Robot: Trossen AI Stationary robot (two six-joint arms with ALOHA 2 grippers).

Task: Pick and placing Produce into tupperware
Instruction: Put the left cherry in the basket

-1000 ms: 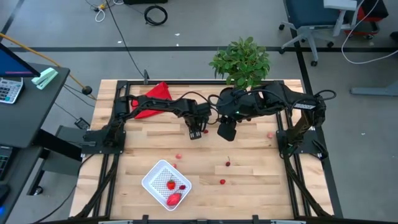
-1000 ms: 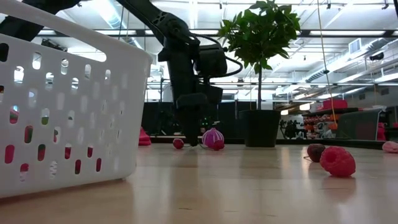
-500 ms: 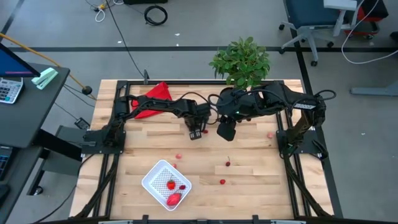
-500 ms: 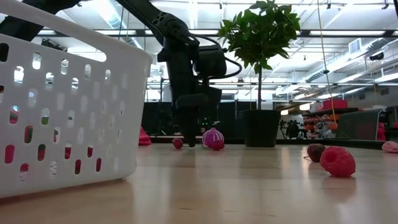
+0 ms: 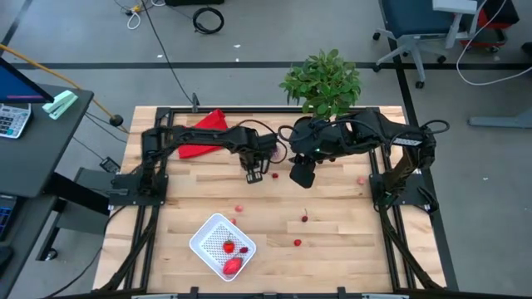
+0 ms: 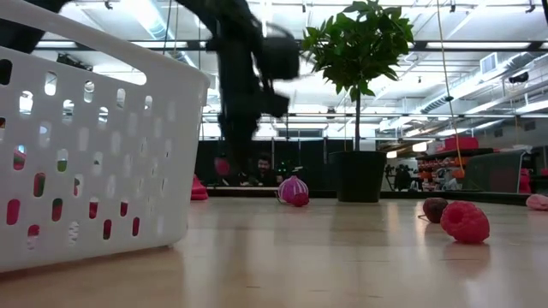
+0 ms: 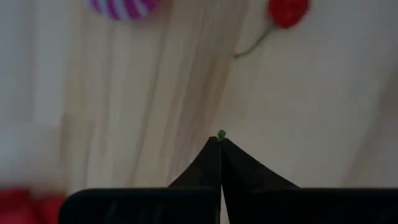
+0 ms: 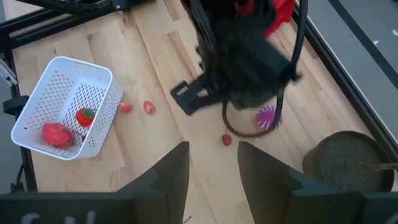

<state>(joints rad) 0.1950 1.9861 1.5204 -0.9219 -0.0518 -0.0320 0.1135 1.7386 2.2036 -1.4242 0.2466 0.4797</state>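
My left gripper (image 5: 253,174) (image 7: 221,139) hangs shut above the table's far middle, a tiny green speck at its tips. In the low view it is a raised blur (image 6: 231,158). The spiky purple ball (image 7: 127,7) (image 6: 294,190) (image 8: 267,115) and a stemmed red cherry (image 7: 288,11) (image 8: 227,140) lie on the wood just beyond it. My right gripper (image 5: 302,176) (image 8: 212,152) hovers open to the ball's right. The white tupperware (image 5: 214,228) (image 8: 71,71) (image 6: 94,145) sits near the table's near edge with a strawberry (image 5: 229,246) and a larger red piece (image 5: 233,266) inside. My left gripper pinches something very small at its fingertips, coming from above and pointing down. A green speck (image 7: 221,132) and a small red fruit show past the shut fingers. The rest is hidden by them. It is lifted clear of the wood.
Loose red pieces lie on the wood (image 5: 238,208) (image 5: 305,218) (image 5: 298,242) (image 5: 360,179); a raspberry-like one (image 6: 465,221) shows close in the low view. A potted plant (image 5: 322,81) stands at the far edge. A red cloth (image 5: 204,133) lies at the far left. Wood with a few small red pieces on it lies between the tupperware and the arms.
My left gripper has risen off the table and moved a little toward the left and far edges. The small red piece that lay on the wood beside it in the low view no longer shows there. My right gripper has kept still.
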